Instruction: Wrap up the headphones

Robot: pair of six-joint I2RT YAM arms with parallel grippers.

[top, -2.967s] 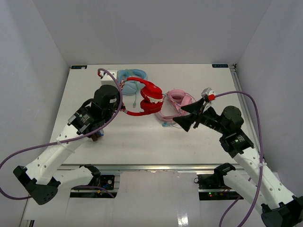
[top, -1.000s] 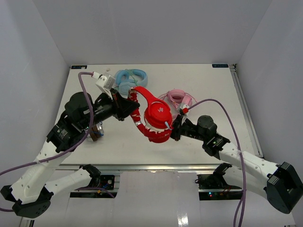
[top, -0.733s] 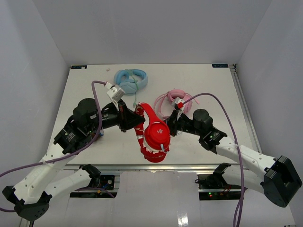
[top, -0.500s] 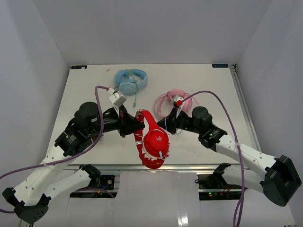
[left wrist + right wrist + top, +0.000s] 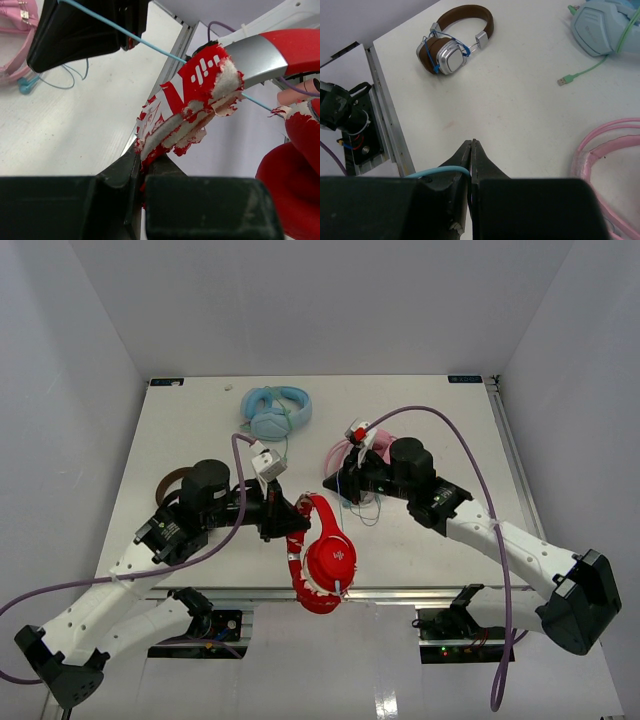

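Now the red headphones (image 5: 328, 560) are held over the near edge of the table (image 5: 430, 420), their frayed headband pinched hard in the left gripper (image 5: 141, 165). Just beyond them, the thin pale-blue cable (image 5: 440, 172) is nipped in the right gripper (image 5: 471, 150), jaws pressed together. Pink headphones (image 5: 582, 157) are partly covered by the right arm behind; light-blue headphones (image 5: 275, 412) are seen farther back, brown headphones (image 5: 454, 41) off to the left
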